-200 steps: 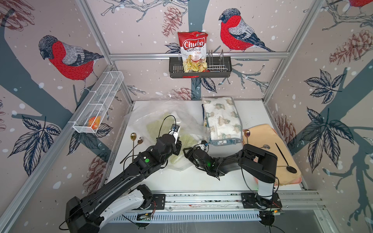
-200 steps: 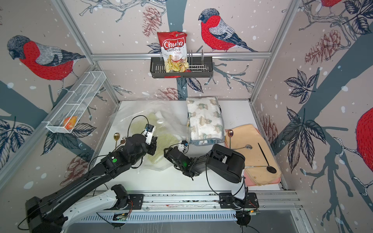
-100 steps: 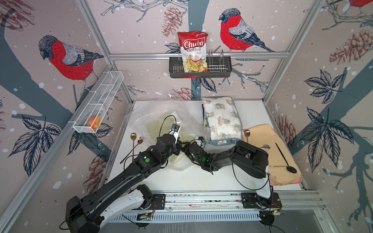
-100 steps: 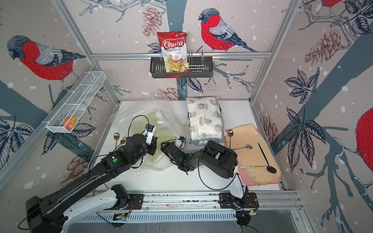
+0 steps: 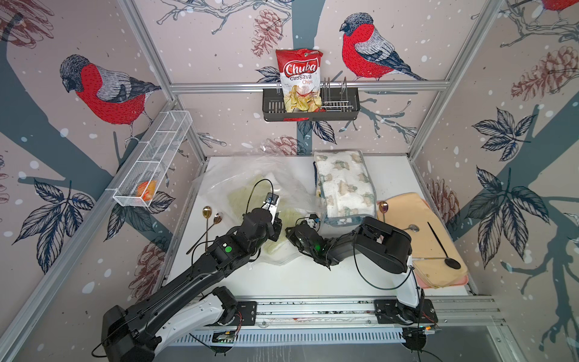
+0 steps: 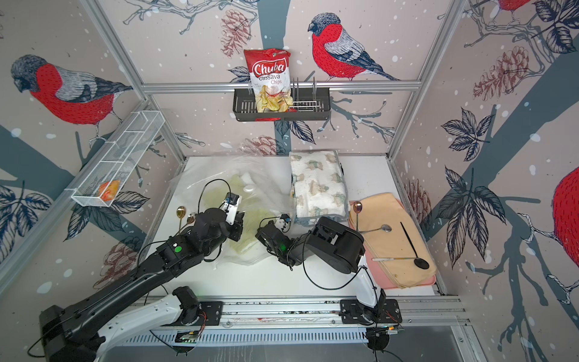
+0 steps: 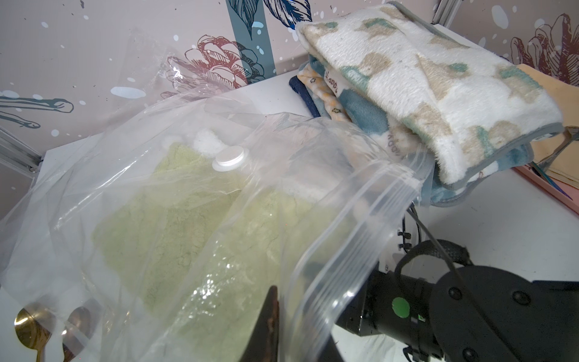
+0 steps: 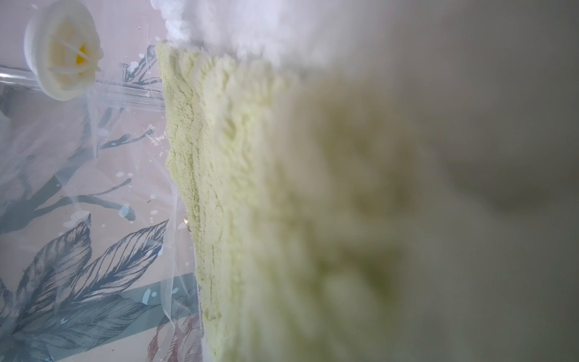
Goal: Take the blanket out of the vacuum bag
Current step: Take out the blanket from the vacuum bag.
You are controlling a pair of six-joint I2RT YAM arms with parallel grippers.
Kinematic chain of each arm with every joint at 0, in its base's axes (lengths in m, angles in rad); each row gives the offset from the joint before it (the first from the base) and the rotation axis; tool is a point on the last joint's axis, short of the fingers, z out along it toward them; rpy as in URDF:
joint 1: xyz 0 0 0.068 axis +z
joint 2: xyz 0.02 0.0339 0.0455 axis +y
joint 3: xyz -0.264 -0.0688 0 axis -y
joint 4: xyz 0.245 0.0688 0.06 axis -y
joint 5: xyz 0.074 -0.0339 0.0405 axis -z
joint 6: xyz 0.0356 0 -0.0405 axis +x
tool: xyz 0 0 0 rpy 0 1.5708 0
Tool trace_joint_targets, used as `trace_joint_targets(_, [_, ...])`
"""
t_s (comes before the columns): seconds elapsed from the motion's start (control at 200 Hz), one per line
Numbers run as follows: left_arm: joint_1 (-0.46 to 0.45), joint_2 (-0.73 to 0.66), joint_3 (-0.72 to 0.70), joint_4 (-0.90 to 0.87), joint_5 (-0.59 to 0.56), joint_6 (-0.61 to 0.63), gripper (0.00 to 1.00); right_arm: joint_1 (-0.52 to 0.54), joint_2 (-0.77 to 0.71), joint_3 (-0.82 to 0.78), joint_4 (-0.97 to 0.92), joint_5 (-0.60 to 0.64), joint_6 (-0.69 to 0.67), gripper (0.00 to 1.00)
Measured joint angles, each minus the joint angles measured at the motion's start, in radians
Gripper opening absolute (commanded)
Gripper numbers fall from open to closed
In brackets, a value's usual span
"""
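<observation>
Both pairs of fingers are at the mouth of the vacuum bag (image 5: 241,175). Your left fingers (image 7: 270,322) are pinched on the zip-seal edge (image 7: 360,225), holding that lip up off the surface (image 5: 313,275), and the mouth gapes toward your right arm. Your right fingers (image 5: 289,233) are together and pushed in at that mouth. Your right wrist camera shows only fleece at close range, mostly blurred, so you cannot tell whether any cloth is caught between them.

The blanket (image 7: 163,219), pale green and fluffy, lies inside the bag, flat under the clear plastic. A white fluffy patch at its far end sits just beside the round white valve cap (image 7: 230,159). The bag sprawls over the left half of the surface.

Just beside its mouth, to the right, you have a folded patterned fleece (image 5: 344,185). Further right lies a peach cloth (image 5: 404,213) carrying spoons, and two gold spoons (image 5: 210,216) lie left of the bag. On the back wall a black rack (image 5: 341,109) holds a bag of chips (image 5: 299,78).
</observation>
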Motion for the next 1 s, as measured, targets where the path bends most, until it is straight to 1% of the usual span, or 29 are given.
trace_joint_targets(0.035, [0.0,0.0,0.0,0.0,0.0,0.0,0.15,-0.001,-0.005,-0.005,0.002,-0.005,-0.004,0.0])
trace_joint_targets(0.475, [0.0,0.005,0.0,0.0,-0.004,0.0,0.15,0.0,-0.085,-0.053,0.055,-0.022,-0.079,0.0])
trace_joint_targets(0.78, [0.0,0.004,0.0,0.0,-0.006,0.0,0.15,0.032,-0.224,-0.106,0.063,-0.01,-0.146,0.0])
trace_joint_targets(1.0, [0.0,-0.002,-0.002,0.0,-0.007,0.0,0.15,0.051,-0.285,-0.13,0.064,-0.002,-0.175,0.0])
